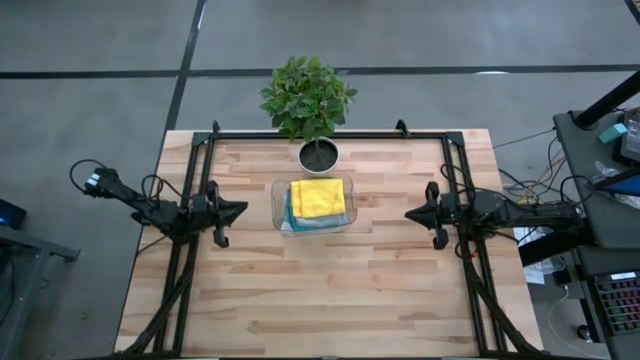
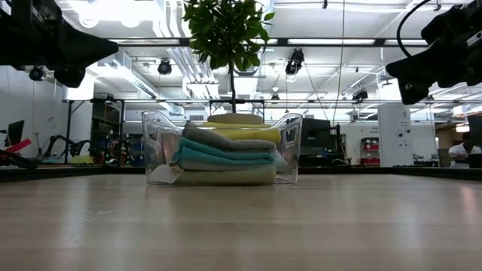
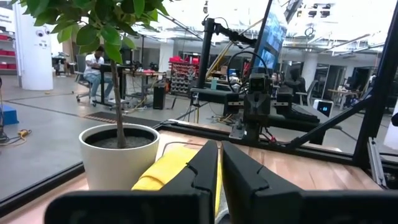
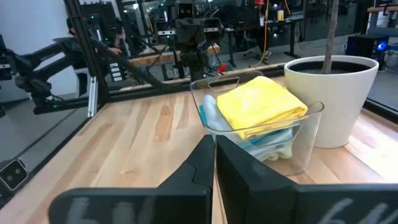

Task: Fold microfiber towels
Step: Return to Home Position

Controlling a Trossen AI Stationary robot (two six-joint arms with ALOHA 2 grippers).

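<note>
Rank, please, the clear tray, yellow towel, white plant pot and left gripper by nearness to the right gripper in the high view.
1. Clear tray: mid-table, its wall facing the right gripper.
2. Yellow towel: lying on top inside it.
3. White plant pot: behind the tray.
4. Left gripper: beyond the tray, left side.

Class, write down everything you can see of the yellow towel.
The yellow towel is soft microfiber, folded into a thick, slightly puffy rectangle. It lies flat atop the stack in the clear plastic tray, resting on the grey towel, beside the white plant pot. The left gripper and right gripper wait apart, either side.
</note>
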